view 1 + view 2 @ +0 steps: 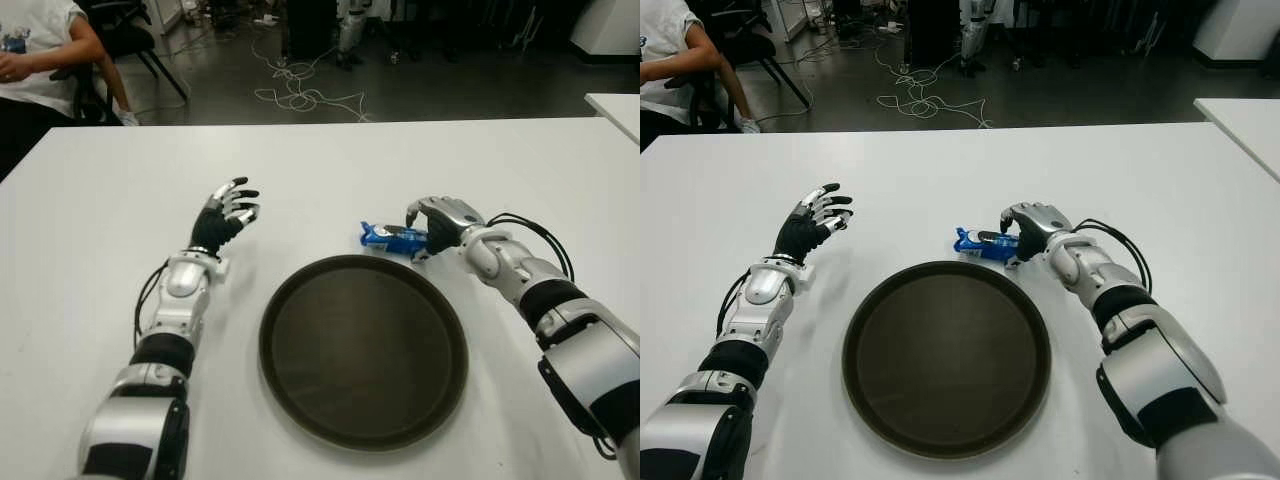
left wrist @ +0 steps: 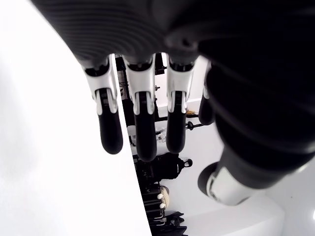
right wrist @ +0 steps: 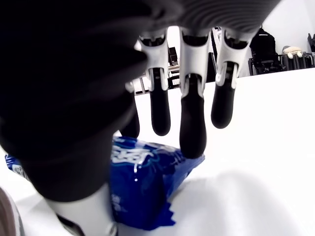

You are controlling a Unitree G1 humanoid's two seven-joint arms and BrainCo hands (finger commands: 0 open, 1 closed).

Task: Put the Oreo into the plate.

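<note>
Right wrist view is half blocked by the dark palm; the right hand (image 1: 437, 222) sits over the Oreo pack (image 1: 393, 238), fingers (image 3: 192, 129) curved above it w/ thumb beside, but a firm grip cannot be told. Pack is blue, glossy, lying on the white table (image 1: 330, 160) just behind the dark round plate (image 1: 363, 349). Left hand (image 1: 226, 216) is open, left of plate. Behind: cables on floor, a seated person (image 1: 40, 50).
</note>
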